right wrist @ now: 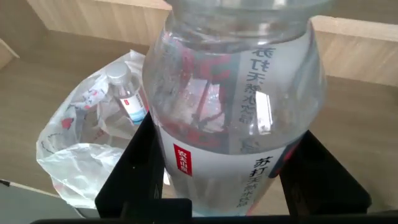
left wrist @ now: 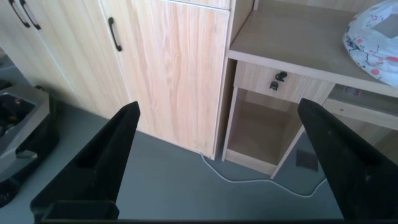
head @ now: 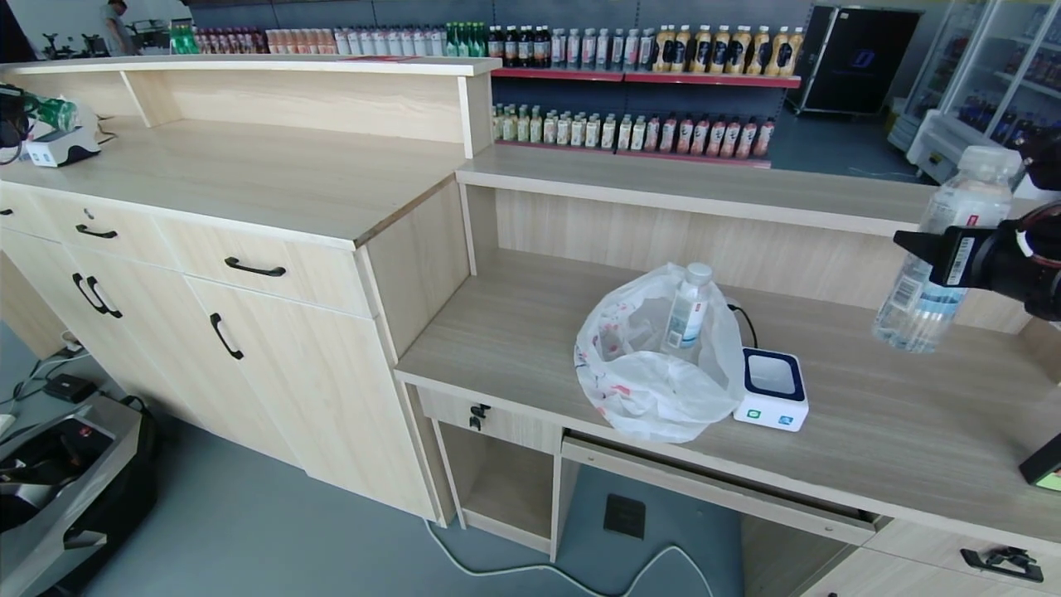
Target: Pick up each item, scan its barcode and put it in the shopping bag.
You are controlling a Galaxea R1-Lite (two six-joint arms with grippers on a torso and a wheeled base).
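The right gripper point(head: 986, 259) is clamped around the middle of a water bottle point(head: 945, 249), holding it upright in the air above the right end of the counter point(head: 870, 414). The left gripper point(left wrist: 217, 168) is held above counter height in front of the cabinets point(left wrist: 180, 74), its fingers spread wide with nothing between them.

On the counter, well to the left of the water bottle, the scanner point(head: 772, 388) sits just beside the shopping bag point(head: 613, 373), which touches its side. 1 small bottle point(head: 686, 315) stands inside the bag, so that item looks finished. For the water bottle, the scan and the drop into the bag appear to be left; whether it has been scanned cannot be told.

Its cap is cut off in the right wrist view, and its barcode is hard to make out. A dark object point(head: 1046, 464) at the counter's right edge is cut off, so further items cannot be counted.
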